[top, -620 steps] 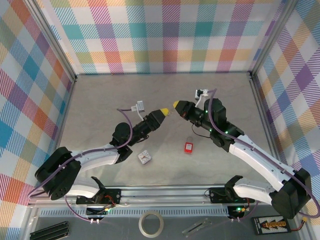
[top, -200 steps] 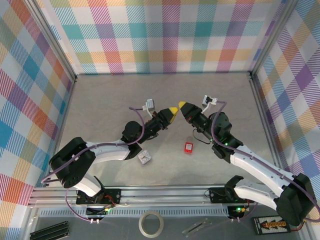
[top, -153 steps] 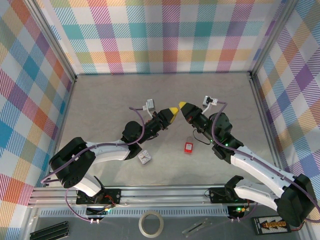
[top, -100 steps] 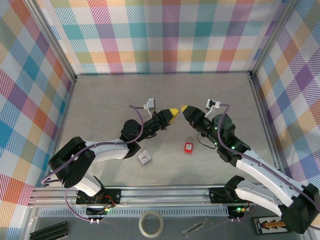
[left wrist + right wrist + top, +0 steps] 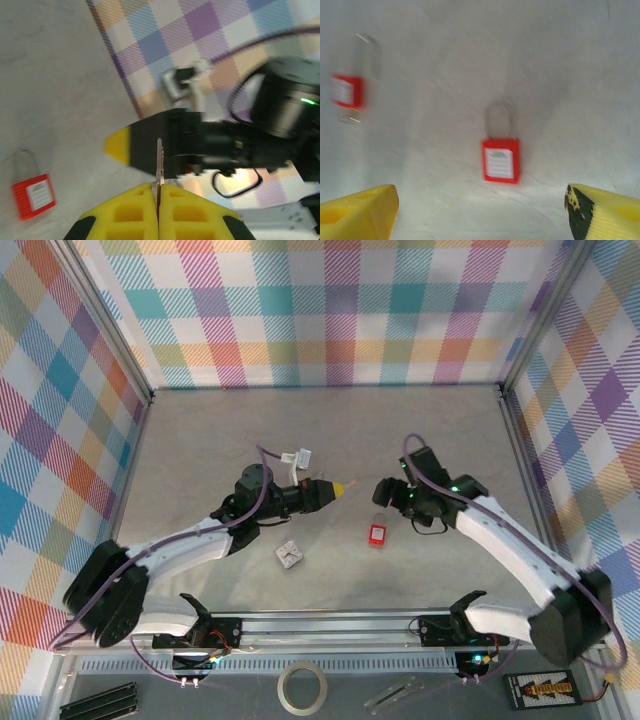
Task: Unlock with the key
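Since the earlier frames the two claws, which met tip to tip above the worktop (image 5: 200,440), have separated. Left claw (image 5: 335,488) has drawn back slightly toward its own side and now points to the right. Its yellow fingers (image 5: 127,215) are pressed together on the key (image 5: 159,160), whose thin metal blade projects straight out from between them in the left wrist view. A small white block (image 5: 289,554) lies on the worktop below this arm, untouched.

The red padlock (image 5: 377,533) lies flat on the worktop between the two arms, shackle pointing away from the bases, with nothing holding it.

Right claw (image 5: 385,490) has let go and swung down toward the padlock. In the right wrist view its fingertips stand wide apart at the lower corners, nothing between them, with the padlock (image 5: 500,159) centred ahead.

Judgement: the key now rests with the left claw alone. The probable next step is for the right claw to clamp the padlock body so the key can be inserted
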`<state>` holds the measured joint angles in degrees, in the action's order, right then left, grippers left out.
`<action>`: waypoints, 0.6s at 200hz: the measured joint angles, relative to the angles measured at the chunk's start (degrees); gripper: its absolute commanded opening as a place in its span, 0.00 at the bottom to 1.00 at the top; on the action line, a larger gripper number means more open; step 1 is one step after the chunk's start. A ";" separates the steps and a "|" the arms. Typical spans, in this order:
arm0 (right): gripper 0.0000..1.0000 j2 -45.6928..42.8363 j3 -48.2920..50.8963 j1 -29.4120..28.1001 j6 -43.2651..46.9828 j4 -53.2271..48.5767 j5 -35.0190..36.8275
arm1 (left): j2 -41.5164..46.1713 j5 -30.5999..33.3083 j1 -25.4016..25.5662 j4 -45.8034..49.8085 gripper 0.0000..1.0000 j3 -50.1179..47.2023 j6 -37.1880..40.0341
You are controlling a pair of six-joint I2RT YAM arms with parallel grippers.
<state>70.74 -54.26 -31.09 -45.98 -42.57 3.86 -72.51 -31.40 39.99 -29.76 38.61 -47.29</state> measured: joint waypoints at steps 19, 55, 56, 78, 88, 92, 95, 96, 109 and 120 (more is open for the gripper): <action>0.85 4.94 2.10 -0.20 0.44 0.11 -2.49 | 4.50 1.36 0.00 7.08 0.00 0.24 5.09; 0.84 10.27 2.38 -2.27 0.50 1.68 -3.78 | 7.23 3.41 0.00 13.44 0.00 0.22 9.81; 0.84 10.47 2.38 -2.38 0.52 1.73 -3.80 | 7.23 3.43 0.00 13.55 0.00 0.22 9.86; 0.83 14.12 1.73 -3.76 0.68 2.43 -3.69 | 7.45 4.13 0.00 15.63 0.00 0.22 11.10; 0.82 15.41 1.66 -4.24 0.79 2.89 -3.65 | 7.69 4.48 0.00 16.26 0.00 0.22 11.37; 0.82 15.78 1.66 -4.37 0.85 2.95 -3.67 | 7.78 4.52 0.00 16.44 0.00 0.20 11.52; 0.81 16.11 1.66 -4.48 0.92 3.08 -3.58 | 7.89 4.57 0.00 16.57 0.00 0.17 11.58; 0.81 16.26 1.64 -4.55 0.96 3.10 -3.52 | 7.93 4.59 0.00 16.59 0.00 0.17 11.58; 0.79 17.57 1.62 -4.66 1.40 3.43 -3.30 | 8.39 4.96 0.00 16.79 0.00 0.17 11.93; 0.78 18.93 1.25 -4.92 1.70 3.50 -2.95 | 8.63 5.14 0.00 16.83 0.00 0.17 12.09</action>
<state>89.67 -53.01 -36.01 -44.27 -39.07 0.91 -63.88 -26.26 39.99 -12.93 38.79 -35.20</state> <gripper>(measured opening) 0.791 0.050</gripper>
